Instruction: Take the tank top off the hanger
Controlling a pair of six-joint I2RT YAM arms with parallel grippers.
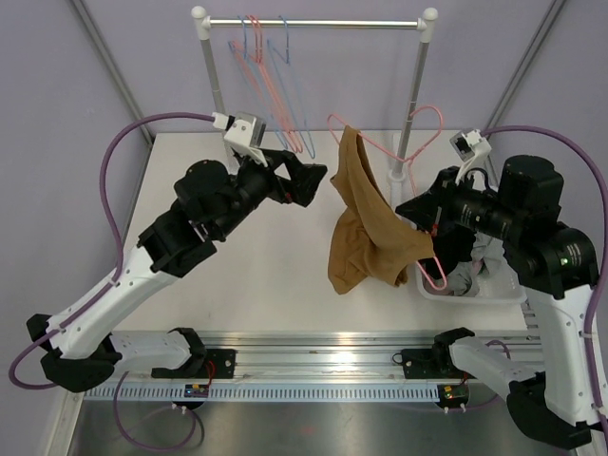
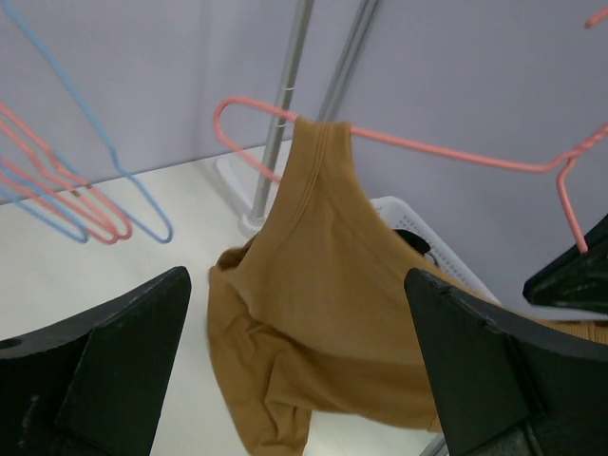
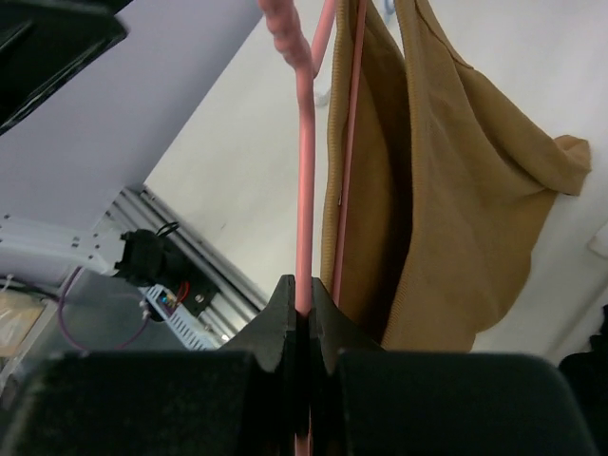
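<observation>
A tan tank top (image 1: 364,228) hangs by both straps from a pink wire hanger (image 1: 426,116), its lower part bunched over the table. My right gripper (image 1: 429,224) is shut on the hanger's wire and holds it tilted above the table. In the right wrist view the pink wire (image 3: 304,180) runs straight between the closed jaws of the gripper (image 3: 306,296), with the tank top (image 3: 456,190) just to its right. My left gripper (image 1: 312,180) is open and empty, left of the tank top. In the left wrist view the tank top (image 2: 323,313) lies between its spread fingers (image 2: 123,342), apart from them, under the hanger (image 2: 446,150).
A clothes rail (image 1: 313,22) on two white posts stands at the back, with several blue and pink empty hangers (image 1: 271,81) on its left part. A white basket (image 1: 475,296) holding grey clothes sits at the right, under my right arm.
</observation>
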